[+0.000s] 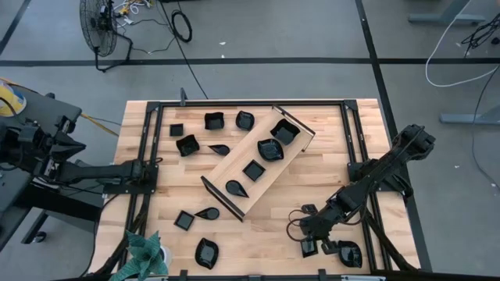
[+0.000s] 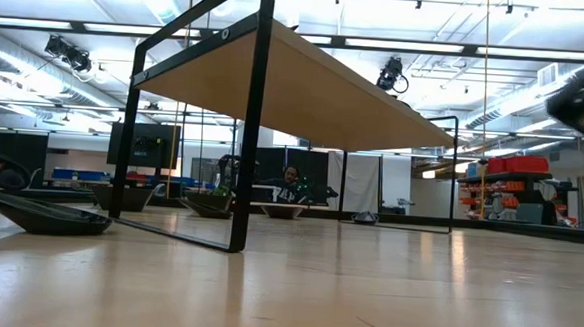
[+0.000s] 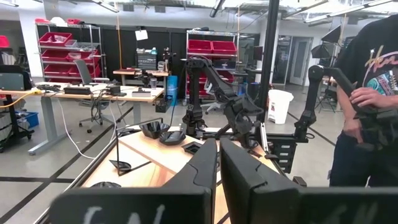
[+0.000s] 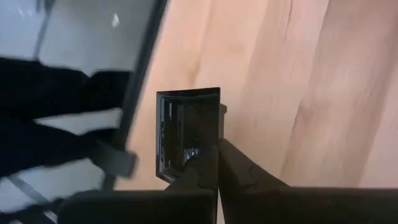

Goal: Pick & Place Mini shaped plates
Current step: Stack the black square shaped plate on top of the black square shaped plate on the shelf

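From above I count four mini shaped plates [image 1: 270, 149] on the wooden tray [image 1: 234, 160], about eleven off it on the table [image 1: 328, 164], so I judge the job barely a third done. My right wrist view shows the right gripper [image 4: 217, 163] clamped on a square plate's [image 4: 186, 127] rim, well off the tray; the left gripper [image 3: 218, 163] idles closed, empty

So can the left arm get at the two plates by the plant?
Probably yes: the left gripper, shut, waits at the table's left edge; the black frame rails and some wood lie between it and the plates near the plant.
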{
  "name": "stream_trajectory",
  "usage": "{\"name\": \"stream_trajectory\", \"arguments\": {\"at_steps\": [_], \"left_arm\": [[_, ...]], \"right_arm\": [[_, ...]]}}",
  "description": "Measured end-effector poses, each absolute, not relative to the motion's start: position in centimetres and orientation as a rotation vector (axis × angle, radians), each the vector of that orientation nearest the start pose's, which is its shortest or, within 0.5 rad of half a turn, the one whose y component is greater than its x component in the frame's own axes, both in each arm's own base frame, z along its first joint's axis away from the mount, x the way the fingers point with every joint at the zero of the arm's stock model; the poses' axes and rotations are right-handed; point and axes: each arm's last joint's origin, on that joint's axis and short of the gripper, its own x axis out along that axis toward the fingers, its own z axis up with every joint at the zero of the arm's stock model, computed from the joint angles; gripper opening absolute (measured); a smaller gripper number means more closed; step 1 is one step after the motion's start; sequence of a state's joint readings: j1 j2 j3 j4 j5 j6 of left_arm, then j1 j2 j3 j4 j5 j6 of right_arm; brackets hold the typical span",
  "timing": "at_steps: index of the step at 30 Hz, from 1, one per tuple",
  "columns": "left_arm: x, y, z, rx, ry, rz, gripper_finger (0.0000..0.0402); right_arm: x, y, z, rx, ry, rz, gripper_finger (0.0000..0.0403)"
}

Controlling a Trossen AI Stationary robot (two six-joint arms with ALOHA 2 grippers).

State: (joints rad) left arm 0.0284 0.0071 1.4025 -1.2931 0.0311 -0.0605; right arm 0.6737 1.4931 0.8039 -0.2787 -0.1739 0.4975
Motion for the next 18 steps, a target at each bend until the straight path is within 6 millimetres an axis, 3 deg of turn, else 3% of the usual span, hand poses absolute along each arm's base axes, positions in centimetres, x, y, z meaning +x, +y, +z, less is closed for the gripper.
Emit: {"name": "stream_trajectory", "arguments": {"at_steps": [8, 18], "left_arm": [[-16.4, -0.6, 36.7, -0.057, -0.102, -0.005, 0.0025], [-16.4, -0.6, 36.7, -0.057, -0.102, -0.005, 0.0025]], "right_arm": [[24.3, 17.3, 22.1, 0.332, 1.007, 0.468, 0.0], [27.7, 14.4, 26.4, 0.56, 0.88, 0.333, 0.0]]}}
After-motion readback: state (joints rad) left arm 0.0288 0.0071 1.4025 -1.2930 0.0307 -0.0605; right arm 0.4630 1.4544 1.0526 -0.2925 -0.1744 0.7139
